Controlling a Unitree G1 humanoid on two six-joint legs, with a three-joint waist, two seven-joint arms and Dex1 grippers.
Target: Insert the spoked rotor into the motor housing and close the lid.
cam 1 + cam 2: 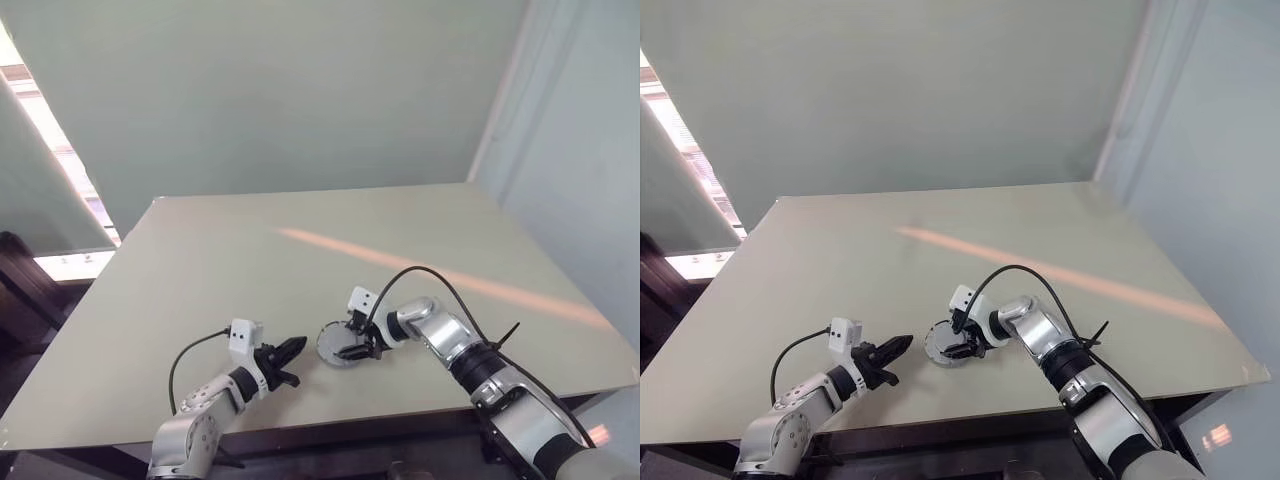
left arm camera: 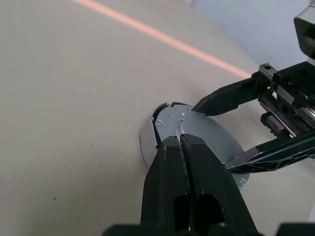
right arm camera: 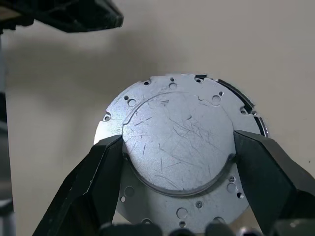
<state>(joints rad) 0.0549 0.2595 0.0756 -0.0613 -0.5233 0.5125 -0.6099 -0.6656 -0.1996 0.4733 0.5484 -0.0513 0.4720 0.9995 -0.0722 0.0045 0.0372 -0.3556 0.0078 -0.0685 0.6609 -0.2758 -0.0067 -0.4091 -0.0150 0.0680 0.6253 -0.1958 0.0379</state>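
I count one motor housing (image 3: pixel 177 147) on the table (image 1: pixel 200 270), my right gripper (image 3: pixel 177 157) spread wide, clasping its raised face; left gripper (image 1: pixel 290 350) beside it, closed, empty.

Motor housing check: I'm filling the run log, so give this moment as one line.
right gripper: jaws wide around motor housing | left gripper: shut, beside it, empty | housing on table

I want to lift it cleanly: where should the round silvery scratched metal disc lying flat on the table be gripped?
Probably across its raised central circle, coming from above. The round silvery scratched metal disc lies flat on the pale table, so its thin outer flange gives little to pinch. The right gripper already has one finger at each side of that step; the shut left gripper hovers beside it.
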